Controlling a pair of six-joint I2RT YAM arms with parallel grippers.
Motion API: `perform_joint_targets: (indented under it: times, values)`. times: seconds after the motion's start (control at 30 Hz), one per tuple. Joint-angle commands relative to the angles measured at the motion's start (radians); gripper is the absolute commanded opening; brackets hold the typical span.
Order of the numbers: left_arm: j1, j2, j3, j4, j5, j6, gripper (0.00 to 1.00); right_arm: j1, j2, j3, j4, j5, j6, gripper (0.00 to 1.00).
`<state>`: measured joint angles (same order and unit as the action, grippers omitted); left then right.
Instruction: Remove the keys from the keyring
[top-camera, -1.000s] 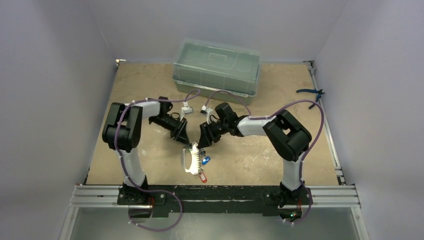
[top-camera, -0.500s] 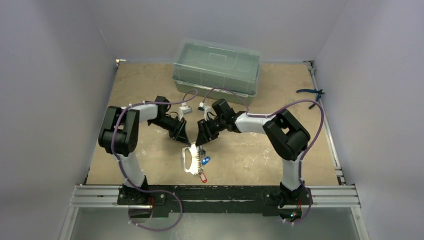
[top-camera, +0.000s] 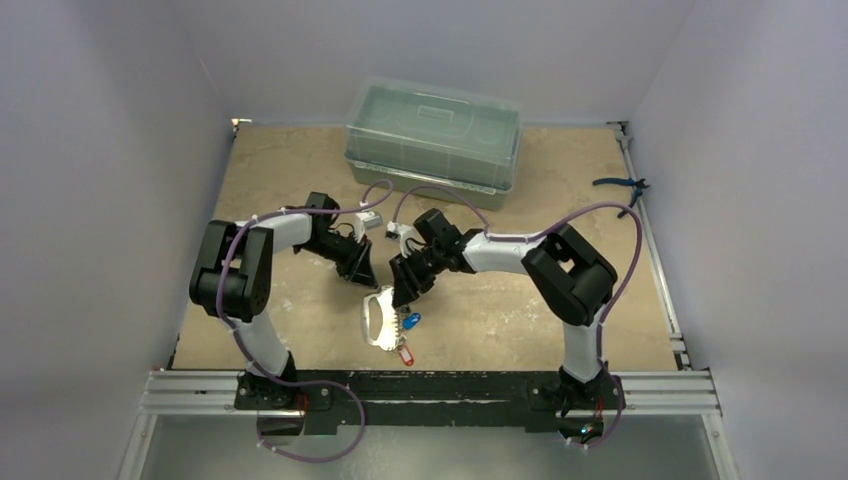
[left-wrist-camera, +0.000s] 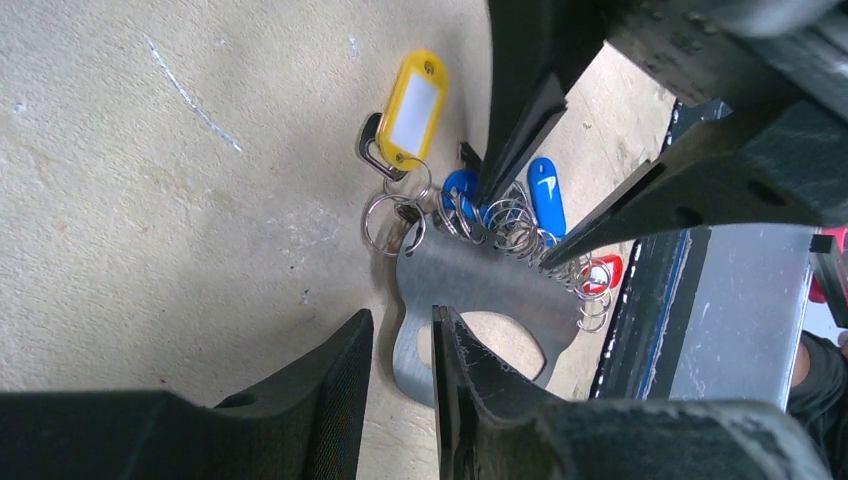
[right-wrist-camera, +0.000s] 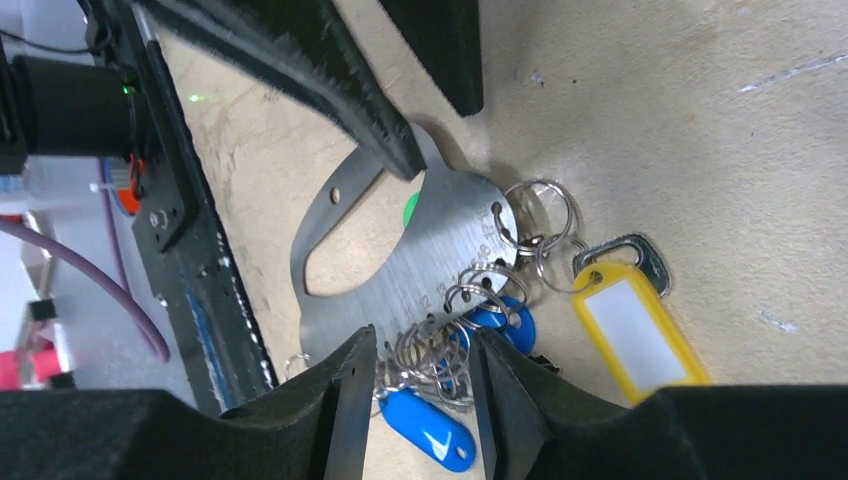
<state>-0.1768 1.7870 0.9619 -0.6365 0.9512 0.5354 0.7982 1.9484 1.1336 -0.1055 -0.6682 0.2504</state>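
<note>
The keyring (top-camera: 378, 318) is a flat grey metal plate with a loop handle, lying near the table's front. Small wire rings along its edge carry the keys: a yellow tag (left-wrist-camera: 415, 108), blue tags (right-wrist-camera: 425, 425) and a red tag (left-wrist-camera: 605, 272). A green spot (right-wrist-camera: 410, 208) shows under the plate. My left gripper (left-wrist-camera: 402, 315) is open, its fingers astride the plate's loop band (left-wrist-camera: 410, 350) with a gap on one side. My right gripper (right-wrist-camera: 422, 340) is open over the ring cluster (right-wrist-camera: 450, 330), a finger on each side. Both meet above the plate in the top view.
A clear lidded box (top-camera: 433, 135) stands at the back of the table. Blue-handled pliers (top-camera: 620, 185) lie at the right edge. The black and metal base rail (top-camera: 430, 390) runs just in front of the plate. Purple cables loop over both arms.
Both arms have shifted a little to the left. My right gripper has shifted a little over the ring cluster and its jaws have narrowed somewhat. The plate has not moved.
</note>
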Motion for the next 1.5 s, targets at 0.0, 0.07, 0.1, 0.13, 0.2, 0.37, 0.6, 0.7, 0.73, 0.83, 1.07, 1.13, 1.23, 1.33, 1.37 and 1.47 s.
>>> perform_joint_targets:
  times: [0.0,0.07,0.1,0.13,0.2,0.37,0.6,0.7,0.73,0.83,1.07,1.13,1.23,1.33,1.37,1.47]
  values:
    - [0.007,-0.019,-0.006,0.029,0.015,0.002,0.28,-0.004,-0.113,-0.062,0.074,0.038,-0.226,0.45]
    - [0.007,-0.025,-0.002,0.027,0.015,-0.001,0.28,-0.004,-0.124,-0.051,0.060,0.056,-0.362,0.45]
    - [0.007,-0.027,0.003,0.024,0.019,-0.002,0.28,-0.004,-0.121,-0.042,0.061,0.043,-0.396,0.45]
    - [0.008,-0.029,0.006,0.017,0.022,-0.002,0.28,-0.004,-0.119,-0.036,0.062,0.036,-0.425,0.45]
    - [0.011,-0.037,0.011,0.009,0.032,-0.001,0.28,-0.004,-0.126,-0.045,0.090,0.011,-0.461,0.45]
    - [0.060,-0.051,0.029,-0.055,0.107,0.043,0.30,-0.002,-0.131,-0.092,0.144,-0.052,-0.519,0.45]
    - [0.125,-0.106,0.032,-0.080,0.113,0.057,0.32,-0.001,-0.130,-0.129,0.176,-0.074,-0.598,0.47]
    - [0.133,-0.113,0.031,-0.097,0.118,0.066,0.32,0.002,-0.119,-0.127,0.159,-0.077,-0.641,0.47]
    - [0.136,-0.114,0.030,-0.101,0.119,0.069,0.32,0.003,-0.118,-0.129,0.157,-0.076,-0.649,0.47]
    - [0.149,-0.127,0.021,-0.094,0.128,0.070,0.33,0.013,-0.111,-0.132,0.166,-0.060,-0.657,0.47]
    - [0.175,-0.146,0.022,-0.109,0.138,0.077,0.34,0.026,-0.088,-0.134,0.159,-0.054,-0.682,0.45]
    - [0.203,-0.147,0.018,-0.113,0.138,0.081,0.34,0.031,-0.086,-0.139,0.156,-0.055,-0.696,0.45]
    - [0.206,-0.144,0.015,-0.113,0.138,0.084,0.34,0.042,-0.079,-0.148,0.155,-0.045,-0.723,0.43]
    - [0.209,-0.147,0.011,-0.112,0.141,0.083,0.34,0.060,-0.074,-0.155,0.150,-0.020,-0.758,0.42]
    - [0.209,-0.149,0.010,-0.110,0.141,0.084,0.34,0.064,-0.074,-0.159,0.152,-0.012,-0.766,0.42]
    - [0.212,-0.153,0.006,-0.107,0.141,0.084,0.34,0.068,-0.082,-0.166,0.152,-0.019,-0.780,0.46]
